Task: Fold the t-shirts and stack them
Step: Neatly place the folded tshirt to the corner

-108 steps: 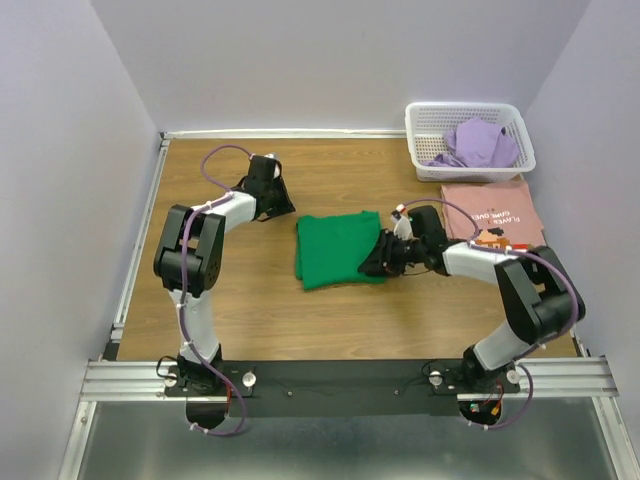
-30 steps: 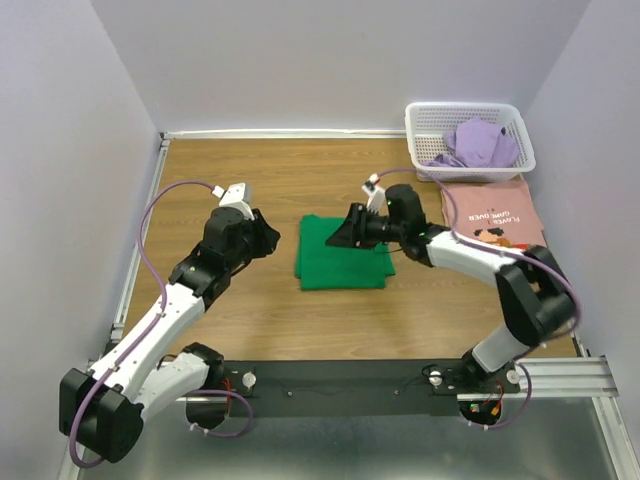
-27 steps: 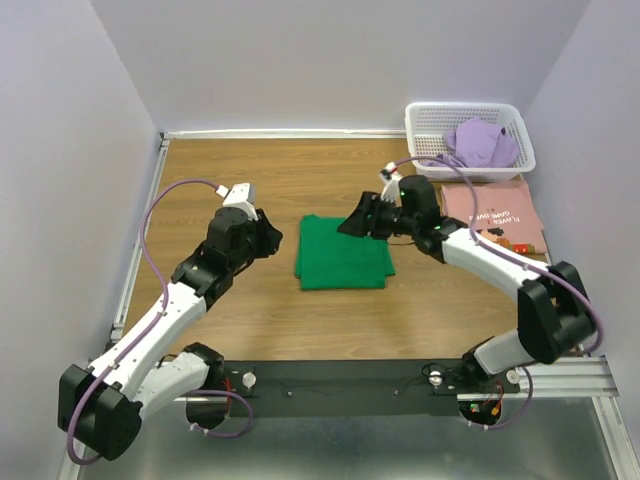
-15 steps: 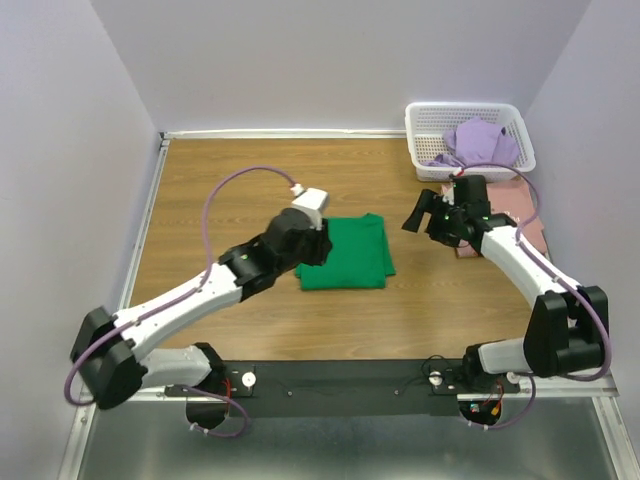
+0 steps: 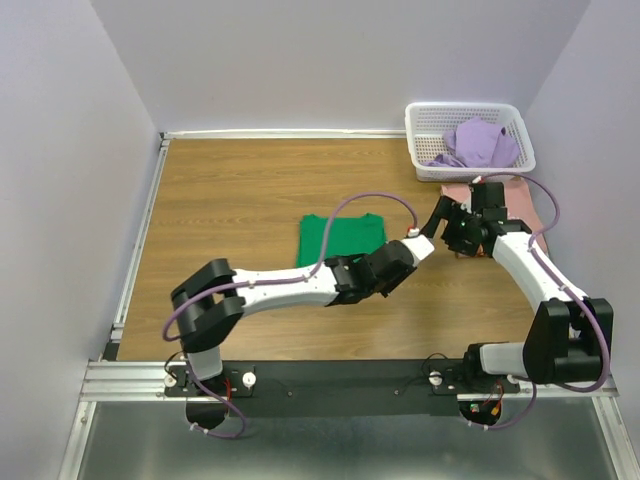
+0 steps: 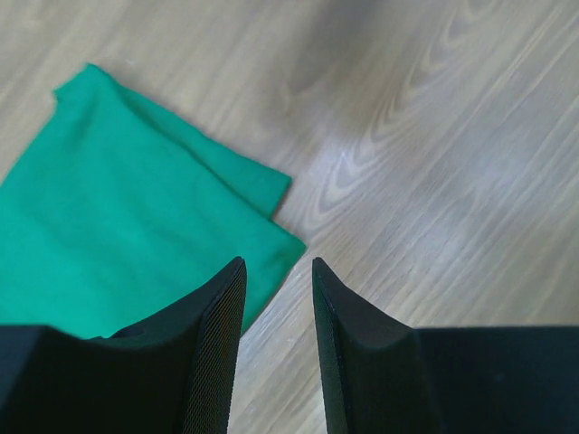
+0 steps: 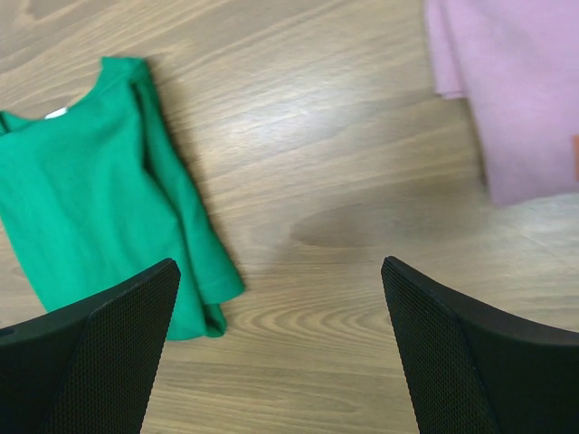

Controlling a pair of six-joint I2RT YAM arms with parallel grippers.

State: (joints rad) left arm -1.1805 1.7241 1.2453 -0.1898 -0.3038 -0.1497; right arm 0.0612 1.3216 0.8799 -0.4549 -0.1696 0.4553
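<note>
Near the middle of the wooden table (image 5: 230, 200) lies the green t-shirt (image 5: 340, 235), folded to a rough rectangle. In the right wrist view its neckline is at the upper left, with a small white label inside, and one sleeve is turned in along the right edge. The cloth is plain and bright, with a few soft wrinkles. In the left wrist view its near corner shows two layers, one a little shorter than the other.

The left arm reaches across the front of this shirt. The left gripper (image 6: 278, 267) is over that corner, its jaws a little apart with only shirt edge and wood between them; it holds nothing. I cannot tell if the fingertips touch the cloth. The right gripper (image 7: 280, 267) is above bare wood between the green shirt and the pink t-shirt (image 7: 520, 90), with jaws spread wide and nothing in them.

The pink shirt lies flat at the right side of the table, just in front of the white basket (image 5: 430, 172). From above, the right arm covers most of it, so its print is perhaps the small orange spot at the edge of the right wrist view. The lavender t-shirt (image 5: 480, 142) sits crumpled in the basket, at the far right corner.

The table has light brown grain with soft reflections. Pale, plain walls close it on three sides, and a metal rail (image 5: 350, 375) runs along the near edge.
</note>
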